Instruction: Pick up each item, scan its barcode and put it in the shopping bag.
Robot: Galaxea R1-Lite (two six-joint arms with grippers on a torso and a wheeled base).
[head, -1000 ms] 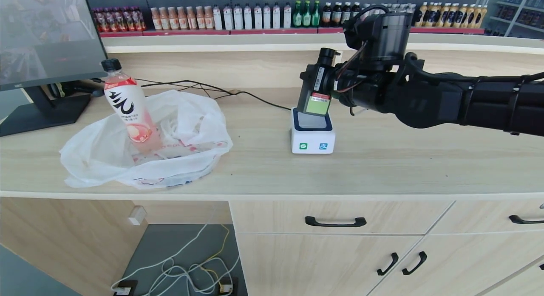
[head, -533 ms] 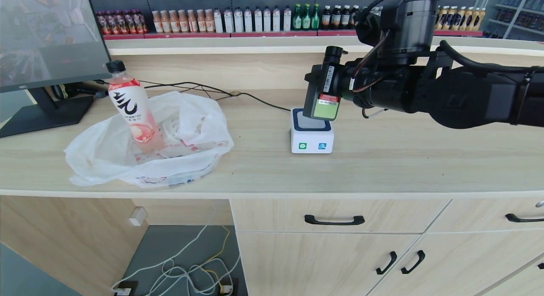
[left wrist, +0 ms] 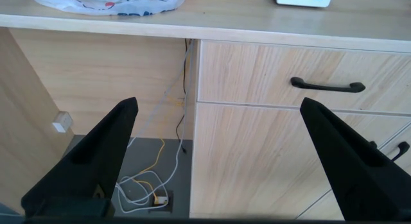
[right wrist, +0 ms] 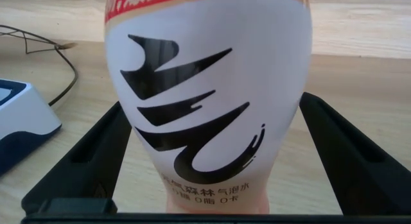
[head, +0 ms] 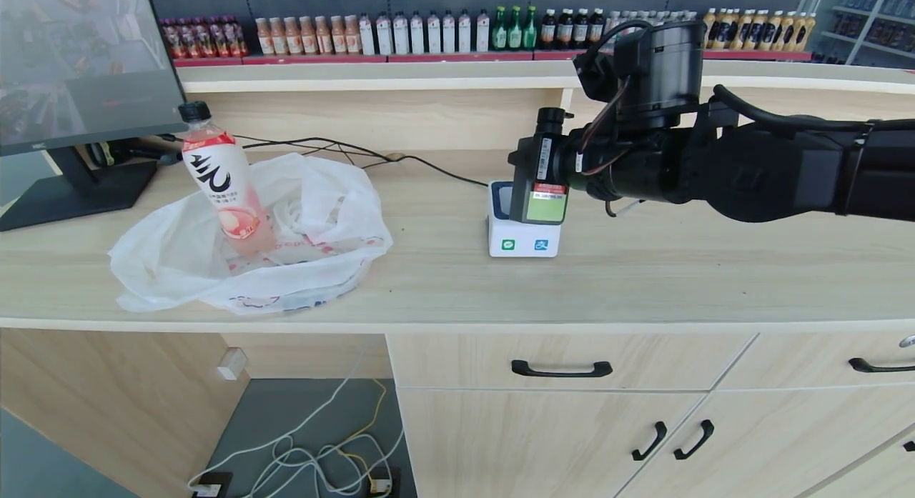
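The right jaws (head: pixel 536 173) are closed on the held bottle (head: pixel 547 203), one finger on each side of it, which the right wrist view confirms: the white label with its black brush mark (right wrist: pixel 209 121) sits between the two dark fingers (right wrist: pixel 87 163). The held bottle hangs roughly upright just above the scanner (head: pixel 525 244), its green lower end covering most of the scanner's top window. I cannot tell whether the two touch. In the right wrist view the scanner's blue-and-white corner (right wrist: pixel 22 124) lies close beside the bottle.

The scanner stands near the middle of the bench (head: pixel 643 269). At its 9 o'clock, well apart, the white shopping bag (head: pixel 307 219) lies open and slumped on the bench. The peach bottle (head: pixel 225 183) stands inside the bag at its 9 o'clock side, leaning slightly, black cap up. At the bag's 10 o'clock a monitor (head: pixel 78 55) sits on its stand. Black cables (head: pixel 372 158) run along the bench from the monitor toward the scanner's 11 o'clock. At 12 o'clock, behind the bench, a shelf carries a row of drinks (head: pixel 429 26).

The left jaws (left wrist: pixel 215 153) are spread wide, gripping nothing, held low in front of the bench. Beyond them are a drawer with a black handle (left wrist: pixel 327 86) and loose wires on the floor (left wrist: pixel 144 189).
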